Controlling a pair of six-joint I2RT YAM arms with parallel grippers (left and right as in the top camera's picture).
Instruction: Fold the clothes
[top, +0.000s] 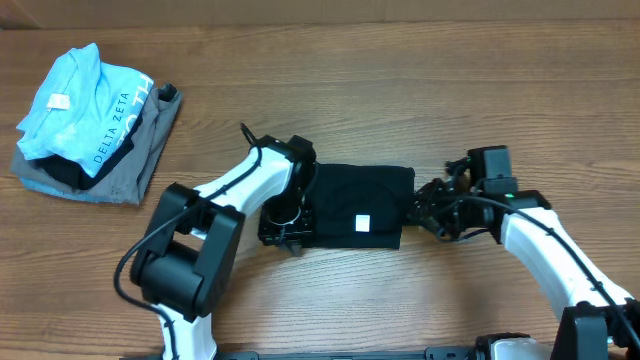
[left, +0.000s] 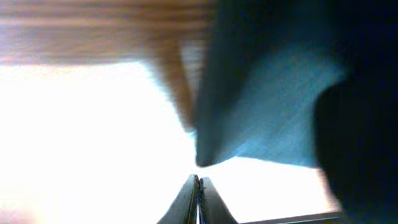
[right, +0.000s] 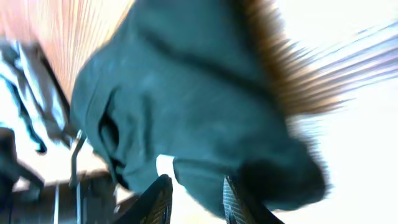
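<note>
The clothes include one black T-shirt (top: 355, 200), lying folded into a rectangle mid-table with a small white tag (top: 363, 223) on top. My left gripper (top: 284, 218) sits at the shirt's left edge. In the left wrist view it (left: 198, 180) is shut, fingers pressed together with nothing between them, and the black cloth (left: 267, 93) is just beyond the tips. My right gripper (top: 420, 208) is at the shirt's right edge. In the right wrist view it (right: 194, 183) stands partly open, with nothing between the fingers (right: 235, 200) and the shirt beyond the tips.
A pile lies at the table's back left: a light blue shirt (top: 80, 100) lettered "DELTA ZETA" on top of a grey folded garment (top: 130, 175). Bare wooden table (top: 450, 90) surrounds the black shirt.
</note>
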